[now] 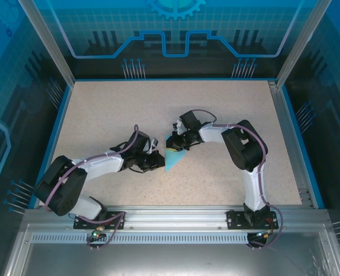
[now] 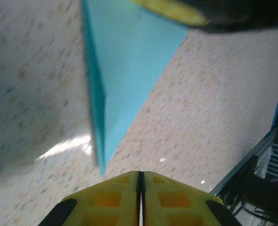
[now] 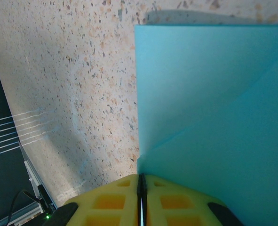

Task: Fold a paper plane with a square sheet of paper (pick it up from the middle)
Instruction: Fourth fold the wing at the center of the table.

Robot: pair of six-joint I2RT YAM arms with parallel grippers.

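L gripper [image 2: 139,190]: clenched, yellow pads pressed flat together w/ just a hairline slit btwn them, nothing in the pinch. On my L wrist cam its tips sit low over the table, aimed at the sharp point of the paper plane [image 1: 173,157]. That point ends just ahead of the tips. I read a small gap there, not contact.

R gripper [image 3: 141,188]: also clenched, same hairline slit. On the R wrist cam one straight edge of the plane runs right down to that slit. The light blue paper carries on under one pad, w/ a diagonal crease climbing away from the tips. Can't tell if a paper edge is nipped in the slit or the pads only rest on top. From the L wrist cam, one yellow R finger [image 2: 174,12] lies across the plane's wide end.

Overhead: both arms reach inward & meet approx mid-table, L from the near left, R from the near right w/ its elbow bent out to the right. Plane is on the speckled beige table [image 1: 100,115] btwn the two grippers, wide end far & at the R gripper. Its point faces the near edge, just right of the L gripper. Blue enclosure walls [image 1: 175,40] stand round the table. An alu rail [image 1: 175,214] carries both bases along the near side.
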